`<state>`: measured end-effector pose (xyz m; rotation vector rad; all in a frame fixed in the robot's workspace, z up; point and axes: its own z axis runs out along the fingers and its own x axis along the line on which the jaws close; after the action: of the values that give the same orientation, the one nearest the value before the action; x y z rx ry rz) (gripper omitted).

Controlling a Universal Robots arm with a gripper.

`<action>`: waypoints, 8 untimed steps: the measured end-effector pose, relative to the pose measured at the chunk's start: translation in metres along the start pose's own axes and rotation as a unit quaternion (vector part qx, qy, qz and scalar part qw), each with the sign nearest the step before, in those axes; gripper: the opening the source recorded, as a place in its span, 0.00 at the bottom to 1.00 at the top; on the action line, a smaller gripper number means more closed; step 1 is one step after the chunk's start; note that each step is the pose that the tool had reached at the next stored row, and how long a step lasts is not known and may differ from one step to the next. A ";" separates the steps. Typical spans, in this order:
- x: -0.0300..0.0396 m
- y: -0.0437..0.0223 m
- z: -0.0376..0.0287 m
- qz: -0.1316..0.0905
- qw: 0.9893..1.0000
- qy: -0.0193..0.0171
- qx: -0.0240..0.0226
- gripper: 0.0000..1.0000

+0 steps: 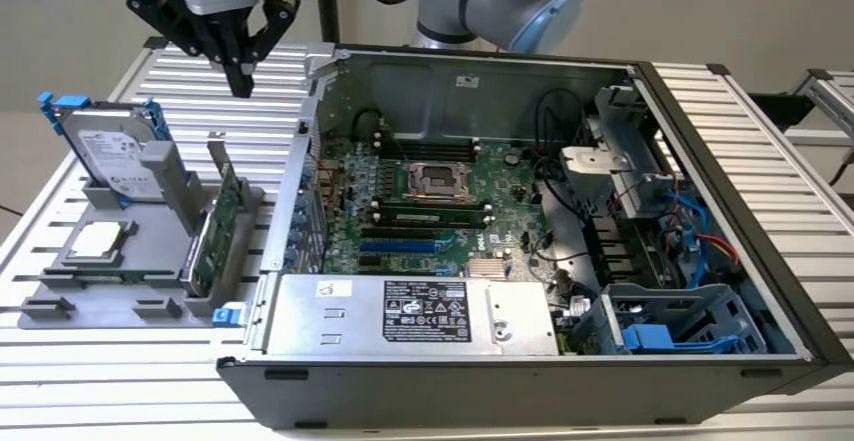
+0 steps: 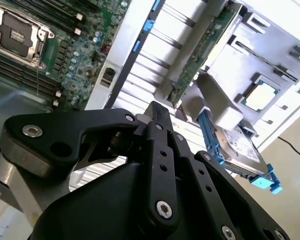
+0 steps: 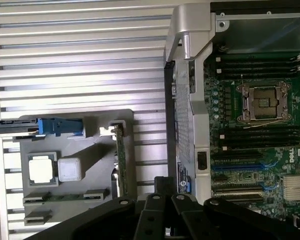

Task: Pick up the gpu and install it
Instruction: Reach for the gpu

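Exterior view: we see the tool clenched on nothing, above the bench; the gpu stands on edge in the grey holder below it, well apart.
Second wrist view: past the tool, tips closed, we see the gpu in the holder, untouched.
First wrist view: the gpu shows edge-on, near the tool, beside the computer case.

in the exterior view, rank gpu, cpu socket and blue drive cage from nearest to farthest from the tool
1. gpu, upright in the holder outside the case, like the tool.
2. cpu socket, inside the case, toward the exterior view's right.
3. blue drive cage, the case's corner, farthest right.
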<state>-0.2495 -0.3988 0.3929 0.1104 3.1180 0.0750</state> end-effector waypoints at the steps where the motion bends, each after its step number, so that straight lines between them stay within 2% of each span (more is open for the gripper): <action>1: 0.0018 -0.0001 0.0000 0.000 1.000 0.000 0.000 0.00; 8: 0.0139 -0.0010 -0.0003 0.000 1.000 0.000 0.000 0.00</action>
<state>-0.2634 -0.3988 0.3929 0.1104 3.1180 0.0750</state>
